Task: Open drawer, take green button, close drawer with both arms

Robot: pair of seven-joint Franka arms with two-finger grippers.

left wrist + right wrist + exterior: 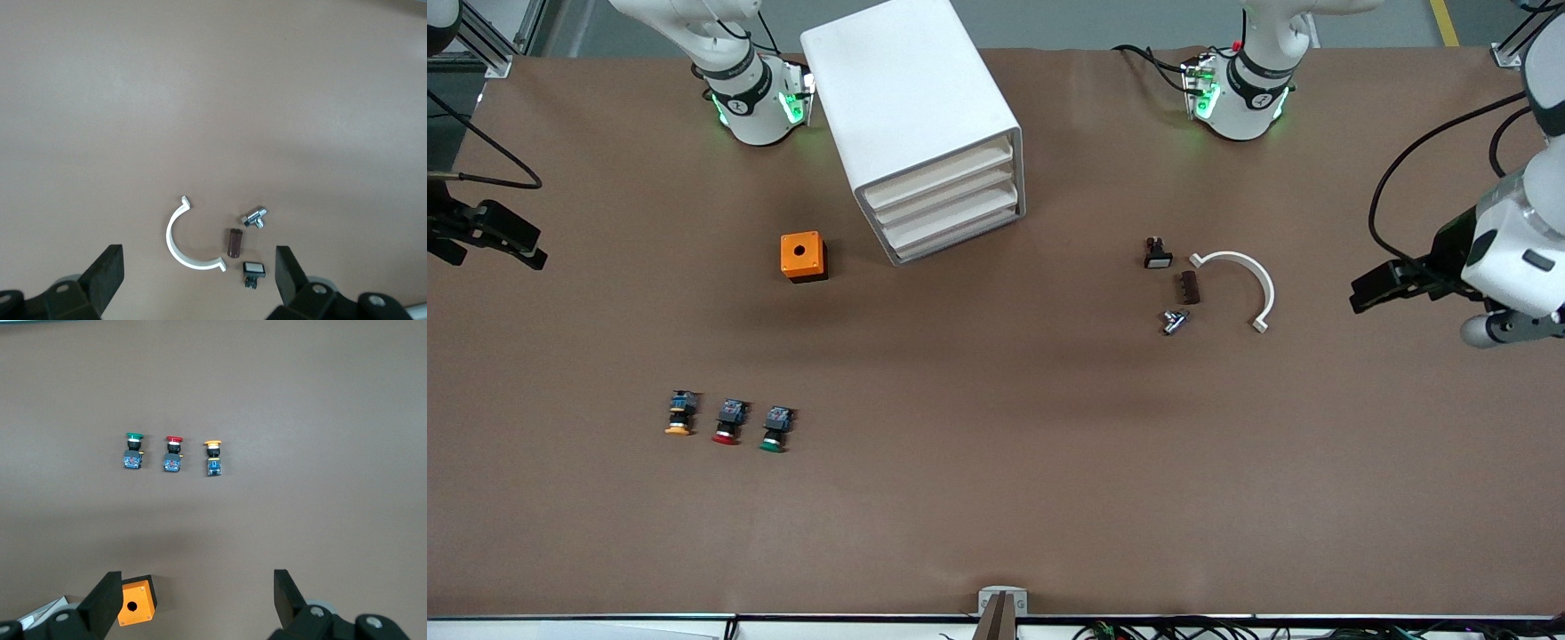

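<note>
The white cabinet (911, 98) stands between the two arm bases. All its cream-fronted drawers (947, 200) are pushed in. The green-capped button (775, 428) (133, 450) lies on the bare table, nearer to the front camera than the cabinet. It lies in a row beside a red-capped (728, 422) and a yellow-capped button (681, 414). My left gripper (1369, 292) (199, 257) hangs open and holds nothing, above the left arm's end of the table. My right gripper (525, 244) (197, 587) hangs open and holds nothing over the right arm's end. Neither touches anything.
An orange box with a round hole (802, 256) (135, 601) sits beside the cabinet. Toward the left arm's end lie a white half-ring clamp (1245, 280) (187, 240), a brown block (1190, 287), a black part with a white face (1157, 253) and a metal fitting (1175, 321).
</note>
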